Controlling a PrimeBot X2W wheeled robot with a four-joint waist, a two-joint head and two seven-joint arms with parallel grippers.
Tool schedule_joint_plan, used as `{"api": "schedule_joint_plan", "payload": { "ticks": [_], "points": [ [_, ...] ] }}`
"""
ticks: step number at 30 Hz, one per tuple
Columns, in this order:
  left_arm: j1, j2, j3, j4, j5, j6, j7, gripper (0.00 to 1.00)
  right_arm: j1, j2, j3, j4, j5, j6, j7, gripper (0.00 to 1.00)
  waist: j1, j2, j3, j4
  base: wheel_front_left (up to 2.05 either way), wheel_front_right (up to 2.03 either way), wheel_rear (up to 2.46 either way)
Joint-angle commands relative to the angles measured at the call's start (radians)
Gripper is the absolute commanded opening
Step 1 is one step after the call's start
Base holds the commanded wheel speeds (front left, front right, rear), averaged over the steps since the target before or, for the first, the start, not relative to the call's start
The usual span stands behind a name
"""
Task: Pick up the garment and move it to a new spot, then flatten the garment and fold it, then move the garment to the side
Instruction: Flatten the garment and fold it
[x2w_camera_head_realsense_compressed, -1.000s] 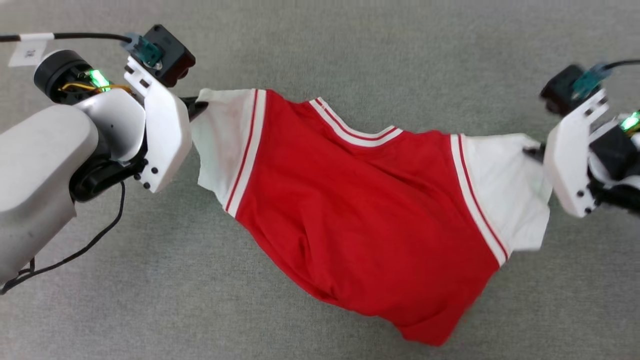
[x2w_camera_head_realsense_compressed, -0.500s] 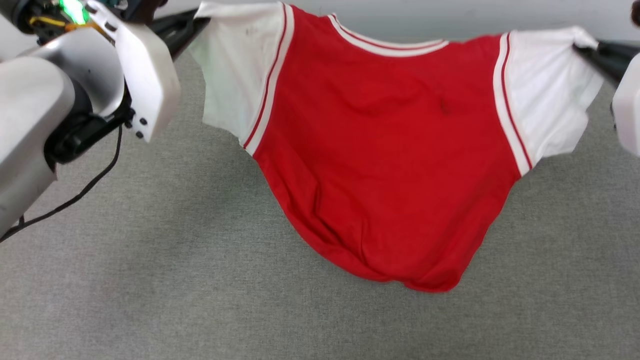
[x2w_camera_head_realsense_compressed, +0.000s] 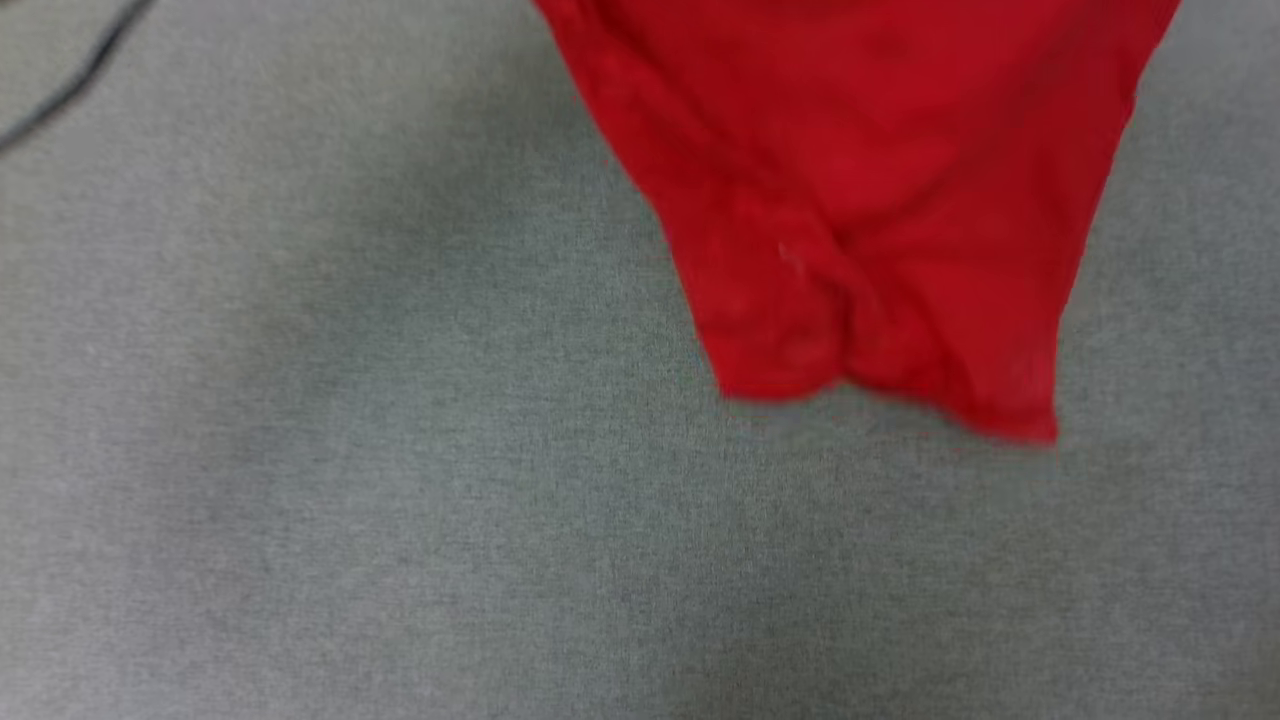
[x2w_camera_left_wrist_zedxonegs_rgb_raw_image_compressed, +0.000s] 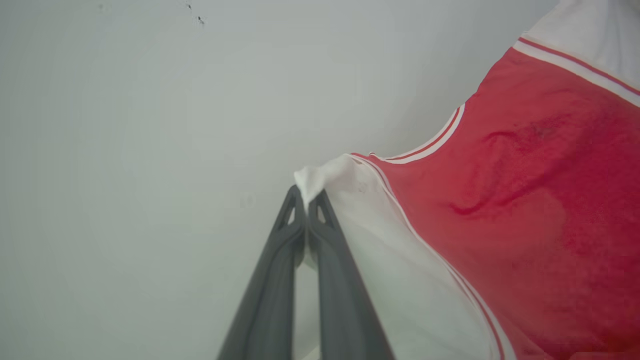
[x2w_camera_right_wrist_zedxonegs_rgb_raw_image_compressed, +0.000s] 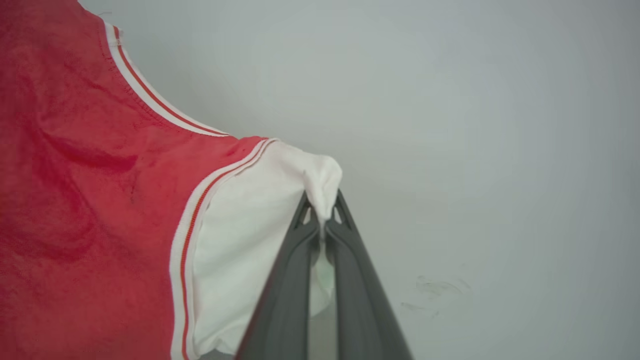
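Fabric in the air: the red jersey-style T-shirt with white short sleeves (x2w_camera_head_realsense_compressed: 880, 200) hangs from above in the head view, its red body tapering to a bunched hem over the grey woven surface (x2w_camera_head_realsense_compressed: 350, 480). Blur hides whether that hem brushes the surface or clears it.

In the left wrist view, the left pincer (x2w_camera_left_wrist_zedxonegs_rgb_raw_image_compressed: 306, 197) is clamped together on the tip of one white sleeve (x2w_camera_left_wrist_zedxonegs_rgb_raw_image_compressed: 380, 260), a small tuft of cloth poking out past the dark fingers. The right wrist view mirrors it: the right pincer (x2w_camera_right_wrist_zedxonegs_rgb_raw_image_compressed: 322, 205) is pinched tight on the outer corner of the other white sleeve (x2w_camera_right_wrist_zedxonegs_rgb_raw_image_compressed: 240, 240). A pale wall (x2w_camera_left_wrist_zedxonegs_rgb_raw_image_compressed: 150, 125) sits behind both.

Why the sleeve tips? Holding the two outermost points, well apart, lets gravity do the work. The shoulders stretch into a line, the striped collar trim (x2w_camera_right_wrist_zedxonegs_rgb_raw_image_compressed: 150, 100) sags between them and the body drops free of tangles. That looks like the carry to a new spot, with flattening to come.

My judgement is that the hem should land first and the sleeves be drawn away from it, so the shirt lays out smooth. The risk is plain: thin pinches on soft knit could slip if the arms pull further apart.
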Motion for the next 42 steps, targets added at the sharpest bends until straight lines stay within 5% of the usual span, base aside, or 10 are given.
{"api": "schedule_joint_plan", "payload": {
  "ticks": [1,11,19,29,42],
  "points": [
    [-0.032,-0.007,0.008,0.015,0.007,-0.002,-0.001,0.00,-0.048,0.014,-0.011,0.014,-0.016,-0.002,-0.005,0.00,-0.0001,0.0000,0.052,-0.005,0.00,0.00,0.00],
    [-0.297,-0.090,0.091,0.174,0.051,-0.020,-0.077,0.00,-0.441,0.156,-0.030,0.211,-0.157,-0.002,-0.118,0.00,-0.0001,0.0000,0.181,-0.011,0.00,0.00,0.00],
    [-0.375,-0.110,0.093,0.261,0.057,-0.046,-0.115,0.00,-0.584,0.218,0.012,0.375,-0.204,-0.002,-0.222,0.00,-0.0001,0.0000,0.221,0.001,0.00,0.00,0.00],
    [-0.218,-0.111,0.038,0.373,0.013,-0.063,-0.197,0.00,-0.437,0.276,0.114,0.539,-0.150,-0.002,-0.363,0.00,-0.0001,0.0000,0.211,-0.004,0.00,0.00,0.00],
    [0.241,-0.101,-0.057,0.382,-0.108,-0.065,-0.354,0.00,-0.008,0.348,0.258,0.617,0.009,-0.002,-0.527,0.00,-0.0001,0.0000,0.075,-0.027,0.00,0.00,0.00]
  ]
}}
